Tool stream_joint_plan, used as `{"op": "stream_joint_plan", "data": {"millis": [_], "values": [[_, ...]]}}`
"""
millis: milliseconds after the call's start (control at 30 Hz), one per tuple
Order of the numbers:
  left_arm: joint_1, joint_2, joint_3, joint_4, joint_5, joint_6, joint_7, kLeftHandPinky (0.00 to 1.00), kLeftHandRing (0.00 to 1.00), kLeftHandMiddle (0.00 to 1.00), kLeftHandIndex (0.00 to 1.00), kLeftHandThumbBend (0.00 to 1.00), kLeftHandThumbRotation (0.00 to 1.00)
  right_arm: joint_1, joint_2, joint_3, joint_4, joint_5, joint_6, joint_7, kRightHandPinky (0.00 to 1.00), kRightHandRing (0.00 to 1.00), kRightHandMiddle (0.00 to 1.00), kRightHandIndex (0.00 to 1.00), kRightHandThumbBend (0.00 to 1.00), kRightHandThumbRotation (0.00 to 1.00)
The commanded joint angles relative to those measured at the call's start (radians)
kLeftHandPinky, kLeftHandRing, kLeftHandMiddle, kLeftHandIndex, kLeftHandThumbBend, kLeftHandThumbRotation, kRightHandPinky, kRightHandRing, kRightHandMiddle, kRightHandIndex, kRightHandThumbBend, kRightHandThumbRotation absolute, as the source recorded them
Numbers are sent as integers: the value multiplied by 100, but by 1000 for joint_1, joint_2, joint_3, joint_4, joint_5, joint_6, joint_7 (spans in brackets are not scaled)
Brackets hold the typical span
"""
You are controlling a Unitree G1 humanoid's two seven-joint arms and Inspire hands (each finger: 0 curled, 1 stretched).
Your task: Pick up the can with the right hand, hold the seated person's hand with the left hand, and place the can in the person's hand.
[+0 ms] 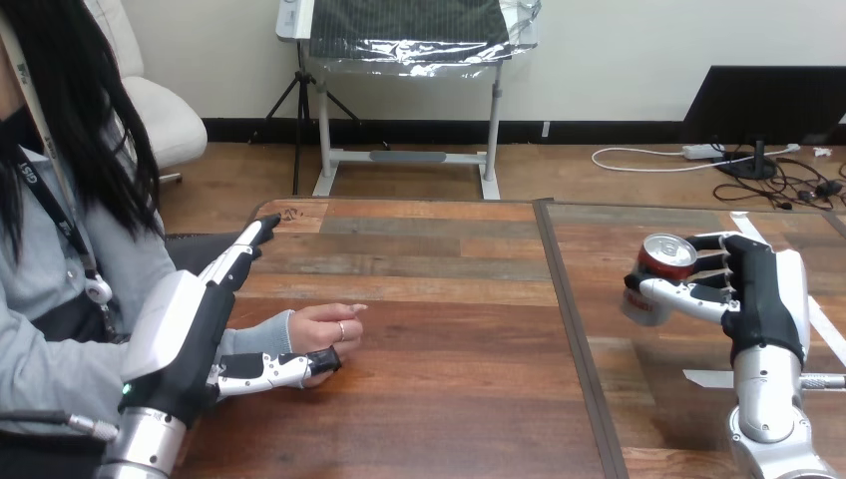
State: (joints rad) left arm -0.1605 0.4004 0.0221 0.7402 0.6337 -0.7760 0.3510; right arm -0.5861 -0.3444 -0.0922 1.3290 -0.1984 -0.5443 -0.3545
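A: How is the can [660, 277] set, and which way is its long axis turned?

B: It is held in the right hand [758, 294], whose fingers [698, 294] are curled round its side. The axis is tilted, not upright: the top end is raised and lies nearer the palm, and the bottom end is lower, out past the fingertips.

A: How is the can described?

B: A red body is seen, with a silver top rim and a silver bottom end. The top face is turned partly toward the camera.

A: And the other hand?

B: The left hand [190, 334] is kept open, its fingers straight and pointing away from the palm. The person's hand [324, 327] rests on the table [439, 299] just past that palm. The thumb [284, 367] is laid along its near side, touching it. No closed grip round it is seen.

A: What room is left between them?

B: The two robot hands are well apart, with bare wood between. A dark seam [574, 339] is crossed on the way, nearer the can than the person's hand. A white tape strip [706, 377] lies below the right hand's fingers.
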Motion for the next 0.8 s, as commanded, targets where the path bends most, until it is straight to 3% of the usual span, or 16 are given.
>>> {"op": "stream_joint_plan", "data": {"millis": [0, 433, 767], "values": [[-101, 39, -33, -3, 1, 11, 18, 72, 79, 85, 89, 100, 33, -38, 9, 16, -80, -8, -64, -13, 38, 42, 50, 53, 78, 0], [-166, 102, -106, 77, 62, 53, 54, 66, 72, 79, 84, 100, 31, -28, 28, 24, -106, -3, -82, -8, 40, 45, 51, 53, 78, 0], [-220, 137, -165, 144, 88, 74, 47, 70, 76, 81, 85, 100, 34, -19, 37, 32, -132, -10, -86, -12, 36, 40, 51, 52, 78, 0]]}}
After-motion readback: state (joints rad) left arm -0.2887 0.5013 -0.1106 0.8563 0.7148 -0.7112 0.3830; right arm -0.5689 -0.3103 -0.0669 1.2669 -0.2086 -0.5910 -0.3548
